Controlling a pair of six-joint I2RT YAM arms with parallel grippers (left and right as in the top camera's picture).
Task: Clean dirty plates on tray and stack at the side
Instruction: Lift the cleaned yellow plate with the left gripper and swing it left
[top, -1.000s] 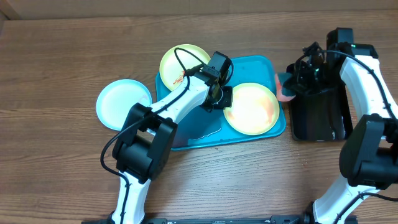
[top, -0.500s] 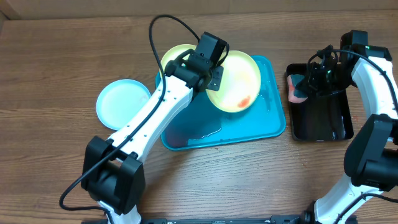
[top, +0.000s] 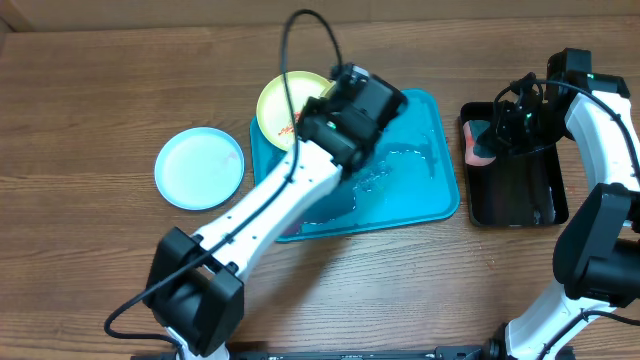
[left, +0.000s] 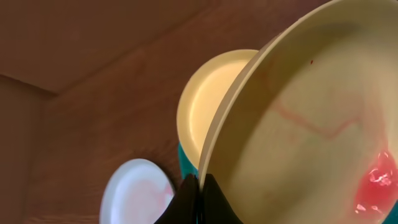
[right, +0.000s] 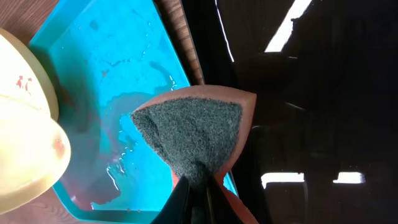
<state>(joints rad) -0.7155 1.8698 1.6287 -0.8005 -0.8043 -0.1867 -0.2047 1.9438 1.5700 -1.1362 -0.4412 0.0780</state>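
My left gripper (left: 200, 194) is shut on the rim of a pale yellow-green plate (left: 311, 124) with a red sauce smear, holding it tilted in the air above the turquoise tray (top: 420, 190). In the overhead view the left wrist (top: 355, 105) hides this plate. A second yellow-green plate (top: 283, 105) with red marks lies at the tray's far left corner. A pale blue-white plate (top: 200, 167) lies on the table left of the tray. My right gripper (right: 196, 186) is shut on a grey-faced, orange-backed sponge (right: 193, 127) over the black tray.
A black tray (top: 515, 185) stands right of the turquoise tray, under my right gripper (top: 495, 135). Water and reddish smears lie on the turquoise tray's floor (right: 112, 68). The left arm stretches diagonally over the tray's left part.
My left gripper has lifted the yellow-green plate off the tray and tilted it up. The right gripper moved with the sponge from the tray's edge back over the black tray.
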